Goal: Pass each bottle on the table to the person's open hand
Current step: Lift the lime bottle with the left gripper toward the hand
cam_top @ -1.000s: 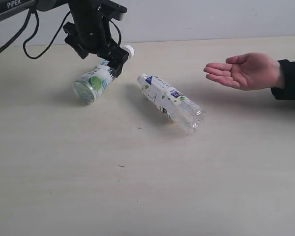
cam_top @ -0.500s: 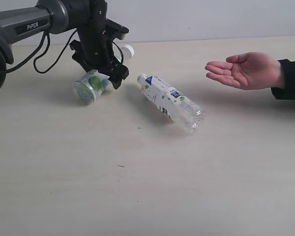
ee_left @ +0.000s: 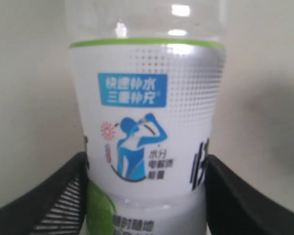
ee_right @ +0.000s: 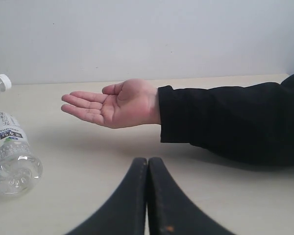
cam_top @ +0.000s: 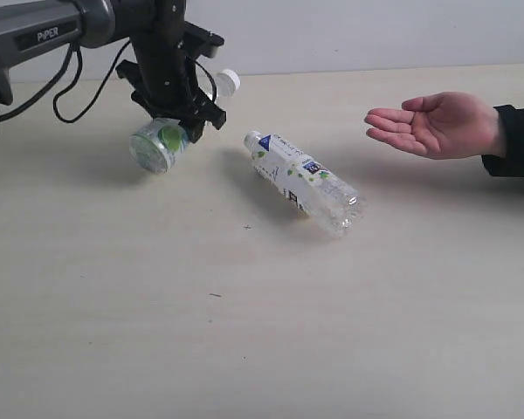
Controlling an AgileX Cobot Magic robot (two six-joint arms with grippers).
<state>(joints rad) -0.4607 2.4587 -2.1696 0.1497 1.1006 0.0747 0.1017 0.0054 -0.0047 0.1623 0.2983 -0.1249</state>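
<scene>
Left pincer [cam_top: 179, 118] is clamped across the labelled middle of the held bottle [cam_top: 160, 144]. The left wrist view shows a dark finger pressed against each side of the white-and-green label [ee_left: 147, 98]. This bottle hangs tilted near the far-left corner of the counter [cam_top: 244, 349], with its white cap pointing toward the far edge and its base toward the near edge. It seems to be clear of the surface, judging by the shadow beneath it.

A second bottle [cam_top: 304, 183] lies on its side around the middle of the counter, its cap aimed at the far-left corner. Well apart from both, the person's open hand [cam_top: 432, 125] waits palm-up by the right edge, toward the far side.

The step in hand looks like the carry: the grasp is made and delivery is not yet done. The next move calls for taking the bottle across toward the right edge, passing over or behind the lying bottle without knocking it. It should then come down into the palm before the grip loosens.

Right pincer [ee_right: 148, 196] is clenched with nothing in it, its fingers pressed together, and it faces that hand [ee_right: 112, 104].
</scene>
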